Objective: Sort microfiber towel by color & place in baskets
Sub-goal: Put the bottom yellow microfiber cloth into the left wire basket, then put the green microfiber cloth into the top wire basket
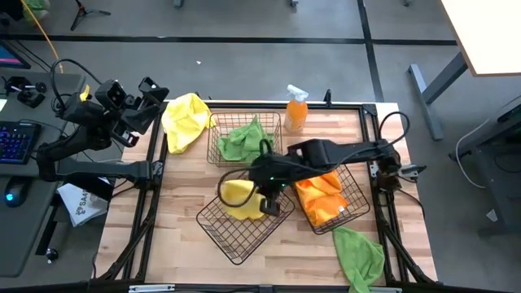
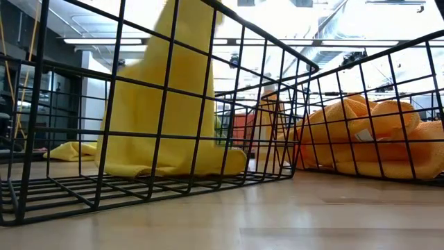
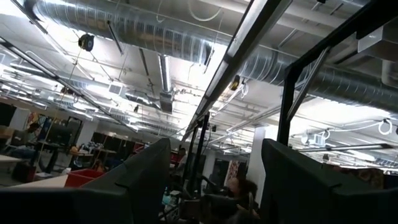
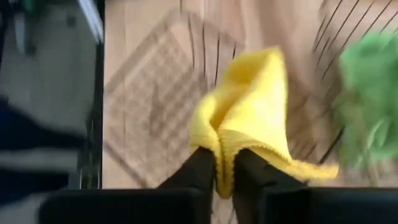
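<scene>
My right gripper (image 4: 225,169) is shut on a yellow towel (image 1: 238,195) over the near-left wire basket (image 1: 236,232). The far basket (image 1: 218,150) holds a green towel (image 1: 244,140). The right basket (image 1: 354,195) holds orange towels (image 1: 321,197). A second yellow towel (image 1: 186,120) lies bunched on the table's far left corner. Another green towel (image 1: 358,254) lies at the near right edge. My left gripper (image 3: 214,186) is open, raised beyond the table's left side (image 1: 122,110) and pointing up at the ceiling. My right gripper pinches a bunched fold of the yellow towel (image 4: 225,146) between its two fingers, coming from above and pointing down. The towel hangs below the fingers inside the basket. Its lower end (image 2: 173,163) rests crumpled on the basket's wire floor.
An orange spray bottle (image 1: 296,108) stands at the table's far edge to the right of the far basket. The three baskets crowd the table's middle. Bare wood shows along the near left part (image 1: 163,236). A desk with a keyboard (image 1: 16,142) lies left of the table.
</scene>
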Controlling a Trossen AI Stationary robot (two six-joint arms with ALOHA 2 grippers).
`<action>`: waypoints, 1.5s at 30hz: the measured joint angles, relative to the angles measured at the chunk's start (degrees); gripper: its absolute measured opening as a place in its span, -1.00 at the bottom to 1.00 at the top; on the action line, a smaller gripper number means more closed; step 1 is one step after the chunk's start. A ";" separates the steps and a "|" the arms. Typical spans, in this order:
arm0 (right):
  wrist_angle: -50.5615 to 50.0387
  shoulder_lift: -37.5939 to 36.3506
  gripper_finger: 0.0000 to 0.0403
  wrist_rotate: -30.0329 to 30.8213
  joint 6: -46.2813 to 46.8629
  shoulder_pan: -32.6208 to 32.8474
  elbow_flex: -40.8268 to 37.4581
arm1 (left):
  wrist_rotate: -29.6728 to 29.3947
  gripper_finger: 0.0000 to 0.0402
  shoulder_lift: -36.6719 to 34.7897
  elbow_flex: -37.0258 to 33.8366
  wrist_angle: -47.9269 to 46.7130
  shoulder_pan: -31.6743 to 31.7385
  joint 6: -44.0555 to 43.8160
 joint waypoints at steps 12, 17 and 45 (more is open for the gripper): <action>-4.07 5.30 0.28 -15.00 -10.74 -1.46 0.00 | -1.09 0.20 2.03 0.00 0.08 -0.02 -0.39; -12.61 4.53 0.54 -16.39 -12.88 -1.64 1.19 | -2.32 0.20 3.19 0.00 0.24 -0.02 -0.44; 16.26 -28.78 0.60 -14.99 73.42 41.34 -67.08 | -2.94 0.20 6.02 -0.02 -1.26 -0.09 -2.10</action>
